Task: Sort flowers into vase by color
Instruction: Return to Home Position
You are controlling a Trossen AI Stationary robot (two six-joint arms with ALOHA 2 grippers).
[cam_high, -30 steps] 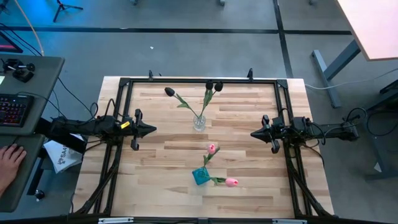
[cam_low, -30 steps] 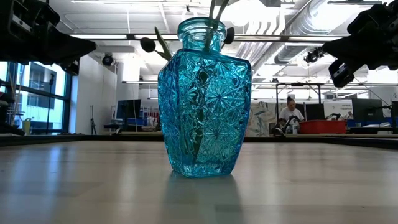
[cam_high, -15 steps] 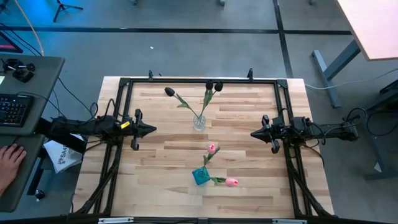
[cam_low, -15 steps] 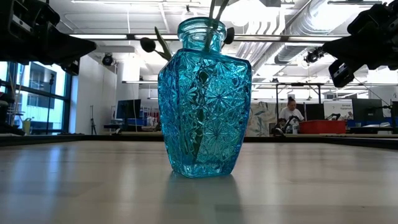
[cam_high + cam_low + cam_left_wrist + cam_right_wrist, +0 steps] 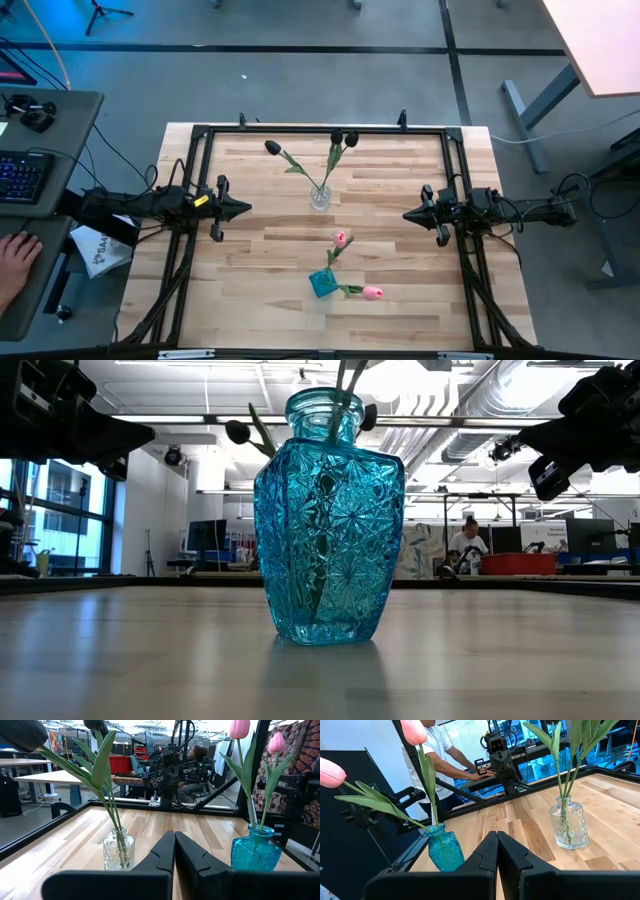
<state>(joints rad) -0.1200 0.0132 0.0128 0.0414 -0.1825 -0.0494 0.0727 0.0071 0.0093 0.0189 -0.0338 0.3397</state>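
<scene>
Looking down from the high view, you find the left end effector [image 5: 243, 209] suspended over the left side of the bench [image 5: 250, 300], pointing inward toward the centre. The right end effector [image 5: 408, 214] hangs over the right side and points back at it. In each wrist view, that arm's two dark fingers are pressed together along their length, with nothing pinched between them. Both end effectors are well apart from the vases.

Locate the clear glass vase [image 5: 320, 197] upright near the middle of the bench, toward the rear rail. It holds the three dark tulips [image 5: 337, 137]:
- Two heads sit close together near the rear rail.
- The third head leans out toward the left arm's side.

Locate the blue glass vase [image 5: 323, 283] upright nearer the front edge, apart from the clear one. It holds the two pink tulips [image 5: 341, 238]:
- One head leans toward the clear vase.
- The other head droops low toward the right arm's side.

No flower lies loose on the bench surface.

Note that a person's hand [image 5: 14, 262] rests on the desk left of the bench, near a keyboard [image 5: 20, 175]. The low view shows a seated person [image 5: 466, 546] far back in the room.
</scene>
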